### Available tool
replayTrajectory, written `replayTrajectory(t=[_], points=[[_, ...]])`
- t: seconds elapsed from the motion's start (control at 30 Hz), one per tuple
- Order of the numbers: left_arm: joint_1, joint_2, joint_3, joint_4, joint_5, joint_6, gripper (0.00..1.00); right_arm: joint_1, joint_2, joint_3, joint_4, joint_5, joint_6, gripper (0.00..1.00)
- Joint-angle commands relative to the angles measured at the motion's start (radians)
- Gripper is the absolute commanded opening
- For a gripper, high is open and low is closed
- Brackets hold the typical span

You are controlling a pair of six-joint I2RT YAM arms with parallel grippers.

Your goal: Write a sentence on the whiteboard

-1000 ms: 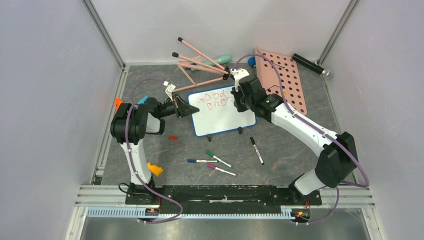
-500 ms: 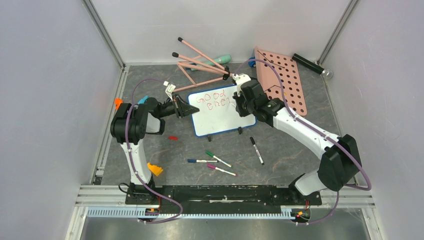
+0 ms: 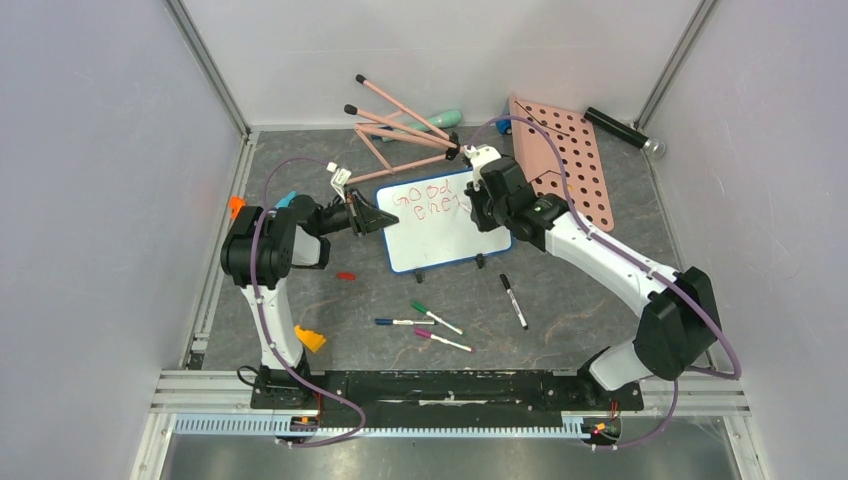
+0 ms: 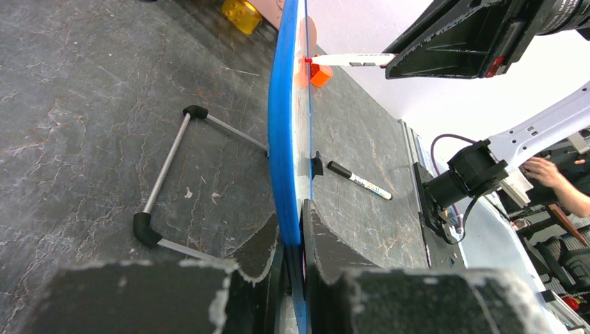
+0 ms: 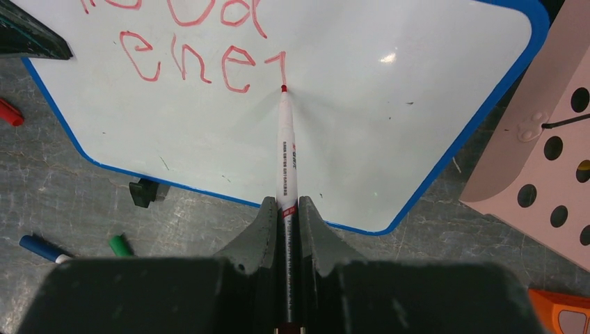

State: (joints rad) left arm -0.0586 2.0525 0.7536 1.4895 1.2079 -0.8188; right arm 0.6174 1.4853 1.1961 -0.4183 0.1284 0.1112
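nearest the bases, we saw a blue marker (image 3: 400, 322), a green marker (image 3: 436, 317), a pink marker (image 3: 442, 340) and a black marker (image 3: 513, 301) lying loose on the dark table (image 3: 560, 330). beyond them the whiteboard (image 3: 440, 245) sat at mid-table, black feet showing at its near edge. the left arm rose from its base, bent at the elbow and reached sideways, the left gripper (image 4: 292, 240) pinched tight on the board's blue rim at the left edge. the right arm stretched diagonally from the right, wrist over the board's far right corner. the right gripper (image 5: 285, 212) was clamped on a red marker (image 5: 286, 153), its tip touching the white face just after the sentence (image 3: 428, 201), which read "good" over "ene" and one stroke. farther back lay the pink pegboard (image 3: 575, 165).
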Motion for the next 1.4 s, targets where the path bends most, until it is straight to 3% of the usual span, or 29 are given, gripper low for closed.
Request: replayTrajectory(t=[0.0, 0.7, 1.37], points=[[0.009, 0.019, 0.017, 0.068, 0.007, 0.086, 0.02, -0.011, 0.030, 0.071, 0.019, 0.033, -0.005, 0.00], [0.009, 0.018, 0.015, 0.068, 0.006, 0.087, 0.02, -0.040, 0.028, 0.099, 0.012, 0.064, -0.005, 0.00], [0.009, 0.019, 0.015, 0.068, 0.006, 0.087, 0.02, -0.042, -0.099, 0.012, 0.013, 0.062, -0.036, 0.00]])
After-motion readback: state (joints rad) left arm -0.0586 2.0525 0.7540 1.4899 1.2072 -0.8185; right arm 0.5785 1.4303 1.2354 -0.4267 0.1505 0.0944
